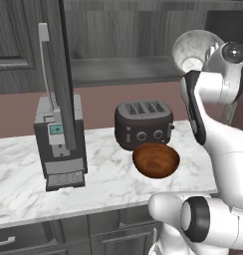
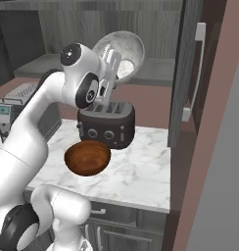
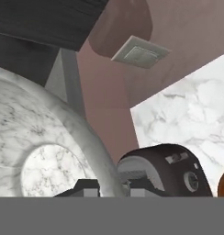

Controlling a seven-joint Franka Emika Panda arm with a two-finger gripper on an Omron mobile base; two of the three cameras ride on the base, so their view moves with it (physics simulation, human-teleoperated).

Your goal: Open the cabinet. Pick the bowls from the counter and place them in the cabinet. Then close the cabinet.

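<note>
the gripper is clamped on the rim of the pale marble bowl, holding it tilted in the air above the black toaster, in front of the open cabinet. the brown bowl sits on the marble counter just in front of the toaster.
</note>
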